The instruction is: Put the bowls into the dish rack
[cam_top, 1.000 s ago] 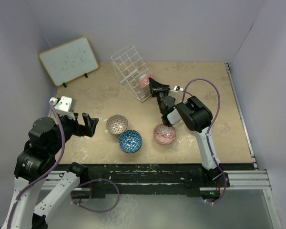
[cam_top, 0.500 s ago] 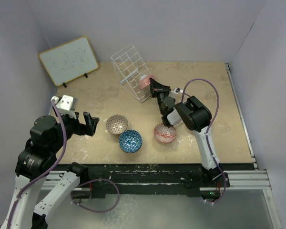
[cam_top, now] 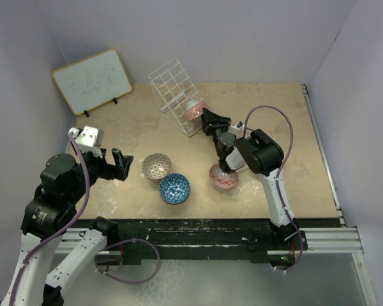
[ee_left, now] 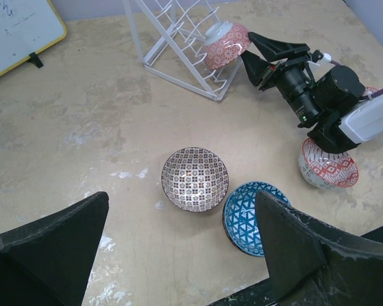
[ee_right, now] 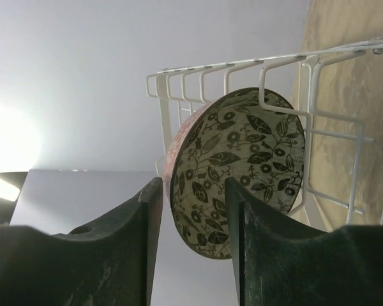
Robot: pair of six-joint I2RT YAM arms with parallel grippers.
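Right hand (cam_top: 205, 116) has let go: fingers apart around pink bowl (cam_top: 195, 109) rim, bowl seated in dish rack (cam_top: 169, 83). Left hand (cam_top: 119, 166) wide apart.

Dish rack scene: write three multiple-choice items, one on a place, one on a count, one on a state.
1. Where is the pink bowl? A in the dish rack; B on the whiteboard; C on the floor.
2. How many bowls stand on the table? A one; B two; C three.
3. The left end effector is: A shut on a bowl; B open and empty; C shut on a wire.
Answers: 1 A, it rests between the rack's wires. 2 C, the brown bowl, blue bowl and red bowl. 3 B, its fingers are spread with nothing between.
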